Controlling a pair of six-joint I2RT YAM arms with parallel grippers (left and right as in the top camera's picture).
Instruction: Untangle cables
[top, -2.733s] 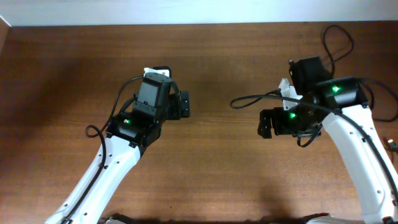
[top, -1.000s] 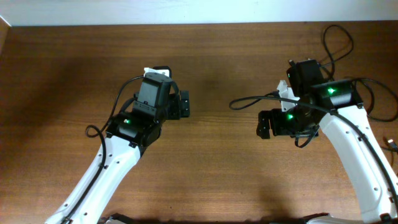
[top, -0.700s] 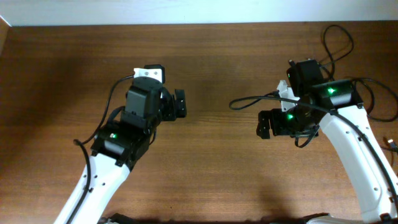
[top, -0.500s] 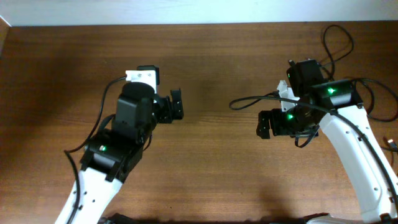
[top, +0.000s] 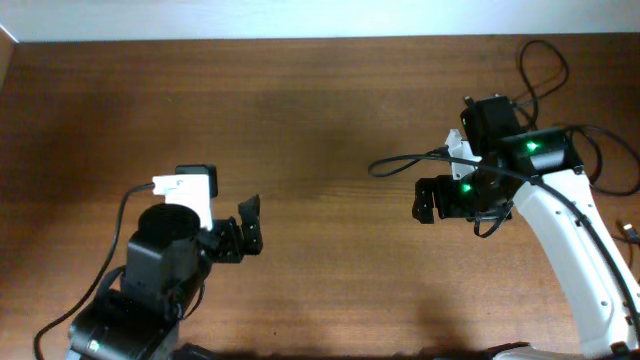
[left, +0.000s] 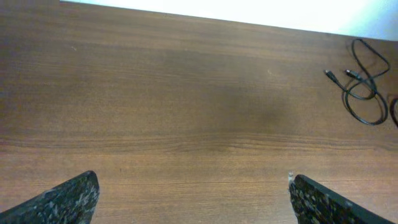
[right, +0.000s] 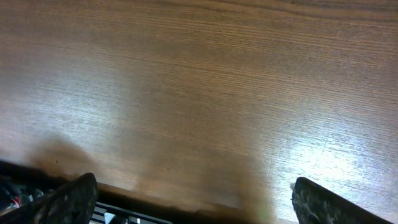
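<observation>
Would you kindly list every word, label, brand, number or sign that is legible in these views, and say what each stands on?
None: no legible text appears in any view. The wooden table bears no print, the thin black cable shows no readable marking, and the right arm carries only green indicator lights, without letters or numbers.

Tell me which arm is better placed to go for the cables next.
Right, probably. The cables lie at the far right of the table, close by the right arm; the left arm sits at the near left, a long reach away.
</observation>
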